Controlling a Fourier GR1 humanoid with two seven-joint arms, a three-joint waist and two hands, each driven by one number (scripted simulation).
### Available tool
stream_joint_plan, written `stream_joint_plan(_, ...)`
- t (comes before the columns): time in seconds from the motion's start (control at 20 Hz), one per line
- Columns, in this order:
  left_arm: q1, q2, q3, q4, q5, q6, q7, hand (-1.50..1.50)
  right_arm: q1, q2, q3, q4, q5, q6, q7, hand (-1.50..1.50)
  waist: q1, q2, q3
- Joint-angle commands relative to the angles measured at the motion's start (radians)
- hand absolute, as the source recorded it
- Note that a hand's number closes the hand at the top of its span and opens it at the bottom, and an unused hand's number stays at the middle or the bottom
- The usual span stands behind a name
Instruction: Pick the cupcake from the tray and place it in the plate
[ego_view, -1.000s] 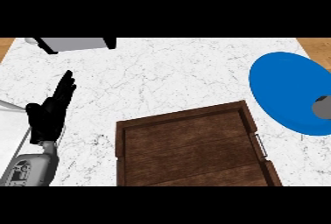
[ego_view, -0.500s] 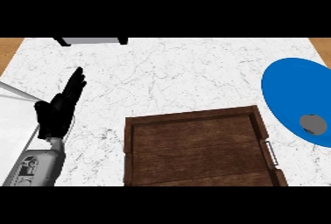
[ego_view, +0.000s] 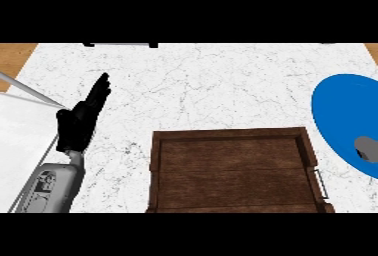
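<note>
At left edge, left hand (ego_view: 80, 120) resting, fingers up

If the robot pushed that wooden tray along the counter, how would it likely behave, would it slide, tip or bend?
The wooden tray looks rigid, with plank boards and raised walls, so it would probably not flex. It lies flat and wide on the marble counter, so it should slide, not tip. A metal handle on its right side may offer a hold.

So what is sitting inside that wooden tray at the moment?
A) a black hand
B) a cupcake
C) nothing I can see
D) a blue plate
C: the wooden tray shows only bare boards, the blue plate lies apart to its right, and the left hand stands open off to its left.
</note>
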Motion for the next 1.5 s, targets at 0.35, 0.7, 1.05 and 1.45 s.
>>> stream_joint_plan(0.35,-0.008,0.044,0.047,-0.019,0.018,-0.031,0.027,0.00,-0.201,0.166,0.218,0.064,0.185,-0.124,0.000,1.50,-0.003,-0.007,-0.003)
stream_joint_plan(0.7,-0.034,-0.006,0.017,0.022,-0.032,0.016,0.004,0.00,-0.271,0.310,0.290,0.245,0.289,-0.171,0.099,-1.50,-0.006,-0.003,-0.002)
stream_joint_plan(1.05,-0.037,-0.020,0.026,0.049,-0.034,0.011,-0.014,0.00,-0.369,0.364,0.253,0.417,0.285,-0.145,0.059,-1.50,-0.006,-0.001,-0.002)
stream_joint_plan(1.45,0.002,-0.009,0.026,-0.018,-0.025,-0.001,0.030,0.00,-0.384,0.331,0.084,0.430,0.074,0.097,0.033,-1.50,-0.024,-0.013,-0.003)
